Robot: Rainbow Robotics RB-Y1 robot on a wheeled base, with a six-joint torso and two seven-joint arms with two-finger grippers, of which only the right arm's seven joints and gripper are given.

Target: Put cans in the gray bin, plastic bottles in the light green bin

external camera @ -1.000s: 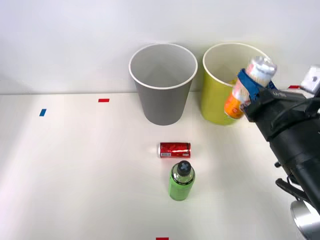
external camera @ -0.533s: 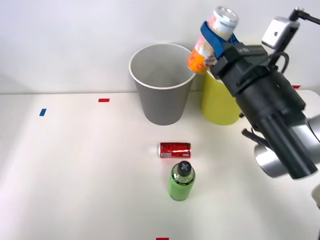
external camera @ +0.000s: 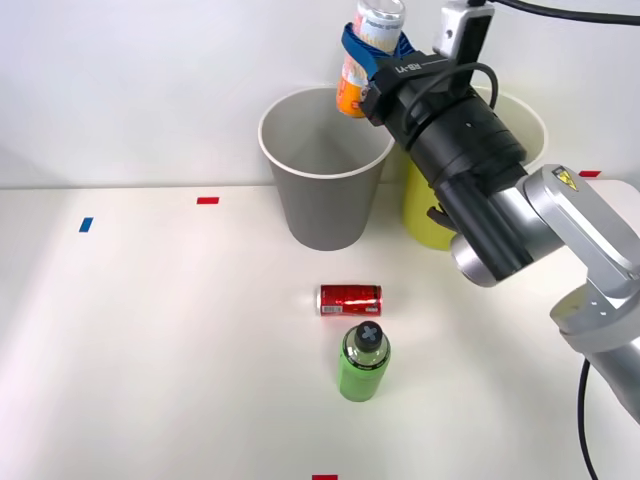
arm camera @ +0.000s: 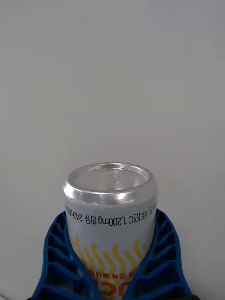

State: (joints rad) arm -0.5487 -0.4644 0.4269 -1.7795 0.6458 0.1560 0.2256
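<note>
My right gripper (external camera: 368, 50) is shut on the slim orange-and-white can (external camera: 366, 45), holding it tilted above the right part of the gray bin's (external camera: 325, 190) rim. From the wrist, the can (arm camera: 111, 220) stands between the blue ribbed fingers (arm camera: 61, 262), silver end up, against a plain wall. The short red can (external camera: 349, 299) lies on its side on the table in front of the gray bin. Just nearer than it, the green bottle (external camera: 363, 362) with a dark cap stands upright. The light green bin (external camera: 432, 205) stands right of the gray one, largely hidden by my arm.
Small tape marks lie on the white table: a red mark (external camera: 207, 200) and a blue mark (external camera: 85, 224) at the left, another red mark (external camera: 324, 477) at the front edge. A white wall rises behind the bins.
My right arm has swung left and up with the orange-and-white can, from beside the light green bin to above the gray bin's rim. The red can and green bottle have not moved.
</note>
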